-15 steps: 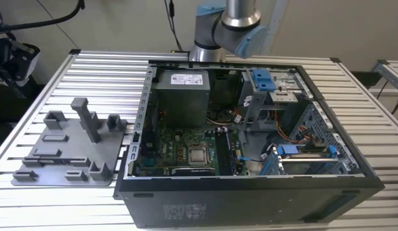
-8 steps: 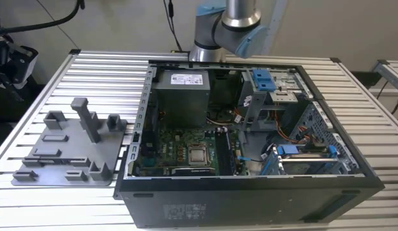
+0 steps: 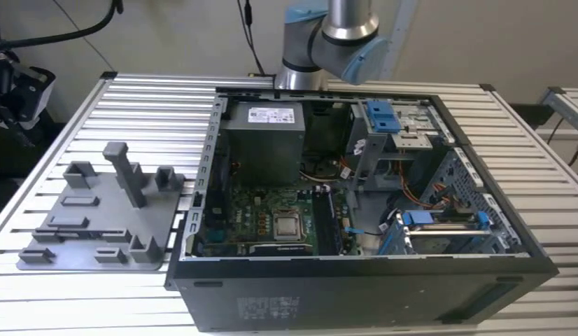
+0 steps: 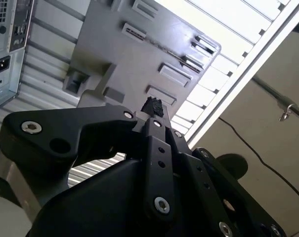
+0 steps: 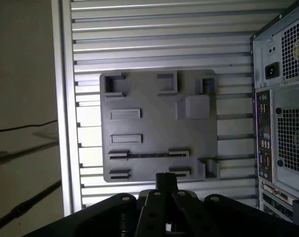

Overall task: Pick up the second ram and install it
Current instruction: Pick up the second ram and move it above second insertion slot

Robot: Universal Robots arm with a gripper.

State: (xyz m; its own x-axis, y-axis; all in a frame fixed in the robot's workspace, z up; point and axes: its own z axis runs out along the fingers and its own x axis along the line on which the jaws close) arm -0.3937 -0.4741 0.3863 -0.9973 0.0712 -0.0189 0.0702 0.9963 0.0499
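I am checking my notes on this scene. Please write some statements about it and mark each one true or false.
1. The computer case lies open on the slatted table. True.
2. The grey plate lies at the exterior view's right of the case. False: it lies at the exterior view's left of it.
3. In both wrist views the gripper points toward the grey plate. True.
4. The gripper is inside the case. False: it is outside the case, near the grey plate.
5. A green motherboard sits inside the case. True.
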